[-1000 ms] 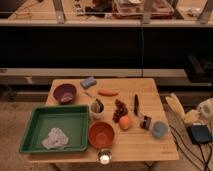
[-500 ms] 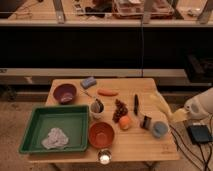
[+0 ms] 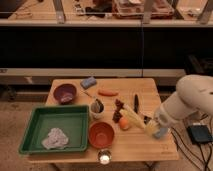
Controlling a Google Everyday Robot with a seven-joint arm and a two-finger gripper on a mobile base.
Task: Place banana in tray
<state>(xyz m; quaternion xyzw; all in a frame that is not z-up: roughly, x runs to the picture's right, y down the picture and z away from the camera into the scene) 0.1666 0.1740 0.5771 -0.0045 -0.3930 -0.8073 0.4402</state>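
one gripper (image 3: 149, 122) holding the banana (image 3: 131, 116) above the table (image 3: 150, 87).
gripper closed, set at the banana's right end; green tray (image 3: 55, 120) lies well apart to the left.

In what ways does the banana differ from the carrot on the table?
The banana is pale yellow; the carrot is orange. The banana is held slanted above the table; the carrot lies almost level farther back. The gripper, shut, is by the banana's right end and well away from the carrot. Both are slim, but only the carrot lies on the table.
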